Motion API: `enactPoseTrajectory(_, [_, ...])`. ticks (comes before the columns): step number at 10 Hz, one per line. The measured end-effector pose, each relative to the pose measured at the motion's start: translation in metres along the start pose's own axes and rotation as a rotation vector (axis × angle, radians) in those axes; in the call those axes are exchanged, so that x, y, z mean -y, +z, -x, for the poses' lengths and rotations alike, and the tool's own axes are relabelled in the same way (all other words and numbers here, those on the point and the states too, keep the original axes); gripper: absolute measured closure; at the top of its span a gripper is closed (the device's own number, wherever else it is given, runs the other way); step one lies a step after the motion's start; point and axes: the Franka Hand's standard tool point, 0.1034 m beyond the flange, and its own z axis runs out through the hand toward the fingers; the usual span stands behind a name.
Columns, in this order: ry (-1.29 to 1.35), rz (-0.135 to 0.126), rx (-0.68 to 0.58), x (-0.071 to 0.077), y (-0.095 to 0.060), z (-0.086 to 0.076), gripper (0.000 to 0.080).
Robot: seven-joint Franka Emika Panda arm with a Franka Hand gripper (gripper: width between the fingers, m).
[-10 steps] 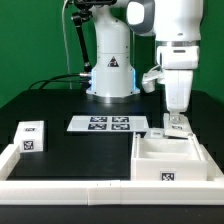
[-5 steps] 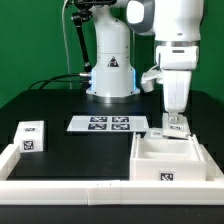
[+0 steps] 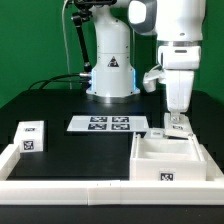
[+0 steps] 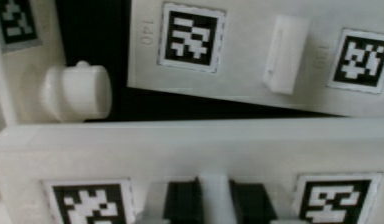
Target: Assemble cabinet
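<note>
The cabinet [image 3: 170, 158], a white open box with a tag on its front, lies at the exterior view's right, against the low border wall. My gripper [image 3: 176, 126] hangs straight down over a separate white tagged piece behind it. In the wrist view the two dark fingers [image 4: 176, 197] stand close together with a thin white part of that piece [image 4: 210, 150] pinched between them, tags on either side. Past that piece are a round white knob [image 4: 73, 88] and a white bar handle [image 4: 287, 55]. A small tagged white drawer block [image 3: 30, 137] stands apart at the exterior view's left.
The marker board [image 3: 108, 124] lies flat in the middle, in front of the robot base [image 3: 110, 75]. A low white border wall [image 3: 70, 186] runs along the front and the left side. Black cables trail at the back left.
</note>
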Motion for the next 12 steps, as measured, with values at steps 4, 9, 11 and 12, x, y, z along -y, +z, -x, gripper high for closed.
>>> enactPoseTrajectory(4, [-0.004,-0.002,0.004,-0.0029,-0.0006,0.0024,0.0729])
enactPoseTrajectory(9, [-0.003,-0.007,0.009,-0.0032,-0.0008,0.0025,0.0729])
enactPoseTrajectory(11, [-0.018,-0.012,0.009,-0.0028,0.0017,0.0069,0.0729])
enactPoseTrajectory(12, [-0.018,-0.012,0.009,-0.0027,0.0017,0.0065,0.0729])
